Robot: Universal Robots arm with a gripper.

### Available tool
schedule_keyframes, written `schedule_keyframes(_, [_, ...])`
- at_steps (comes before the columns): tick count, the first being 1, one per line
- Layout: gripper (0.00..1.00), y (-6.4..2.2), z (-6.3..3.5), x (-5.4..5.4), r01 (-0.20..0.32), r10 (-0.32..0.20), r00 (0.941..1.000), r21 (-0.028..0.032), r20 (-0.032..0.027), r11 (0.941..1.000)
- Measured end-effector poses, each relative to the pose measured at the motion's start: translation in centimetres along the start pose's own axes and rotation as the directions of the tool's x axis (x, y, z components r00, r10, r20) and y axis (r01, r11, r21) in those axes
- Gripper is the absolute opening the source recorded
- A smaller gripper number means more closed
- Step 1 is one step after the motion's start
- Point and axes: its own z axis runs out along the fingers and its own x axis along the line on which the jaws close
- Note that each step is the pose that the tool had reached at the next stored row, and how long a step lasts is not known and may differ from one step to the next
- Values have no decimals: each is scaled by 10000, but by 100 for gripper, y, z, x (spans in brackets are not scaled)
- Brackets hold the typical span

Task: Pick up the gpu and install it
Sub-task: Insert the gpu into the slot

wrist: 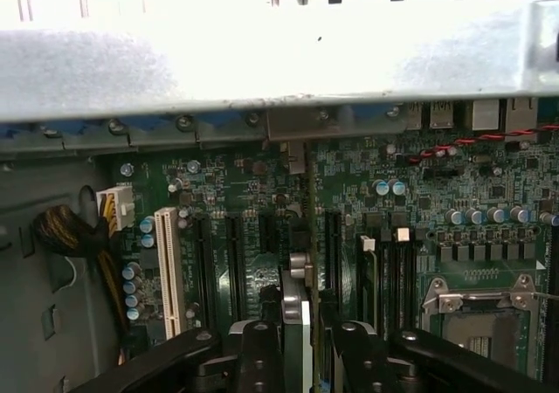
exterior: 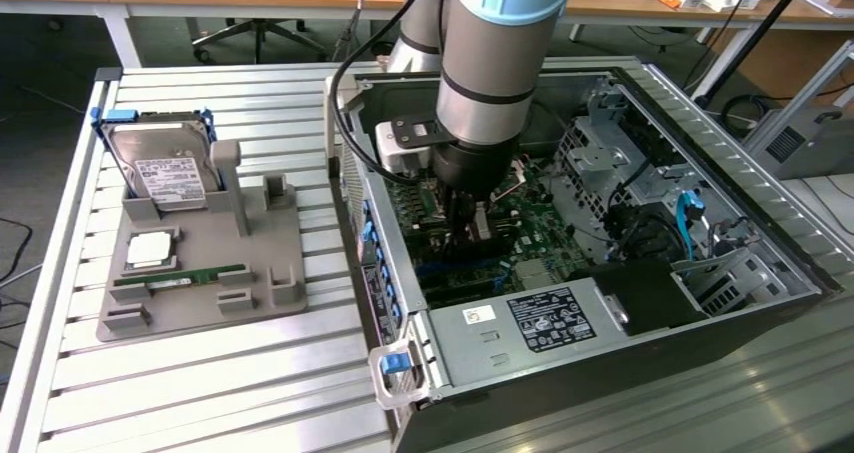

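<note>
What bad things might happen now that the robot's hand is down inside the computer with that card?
1. The gpu is held on edge in the gripper just above the motherboard. If it isn't lined up with a slot, pushing might bend the card or damage the slot.
2. Small capacitors and a red cable sit close by; a sideways slip might knock them.
3. The arm hangs inside the computer case, so a wide move might bump a wall.
</note>
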Motion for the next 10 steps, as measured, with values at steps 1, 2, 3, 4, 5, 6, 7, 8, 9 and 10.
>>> schedule_keyframes(1, [27, 0, 0, 0, 18, -18, 10000, 0, 0, 10000])
schedule_keyframes(2, [27, 0, 0, 0, 34, -34, 10000, 0, -1, 10000])
schedule_keyframes(3, [27, 0, 0, 0, 51, -51, 10000, 1, -2, 10000])
schedule_keyframes(4, [27, 0, 0, 0, 67, -67, 10000, 1, -2, 10000])
schedule_keyframes(5, [27, 0, 0, 0, 81, -81, 10000, 1, -2, 10000])
schedule_keyframes(6, [27, 0, 0, 0, 92, -92, 10000, 1, -2, 10000])
schedule_keyframes(7, [27, 0, 1, 0, 104, -104, 9999, 1, -1, 9999])
schedule_keyframes(8, [27, 0, 1, 0, 131, -131, 9999, 2, -2, 9999])
schedule_keyframes(9, [27, 0, 1, 0, 157, -157, 9999, 3, -4, 9999])
schedule_keyframes(10, [27, 0, 1, 0, 174, -174, 9998, 3, -5, 9998])
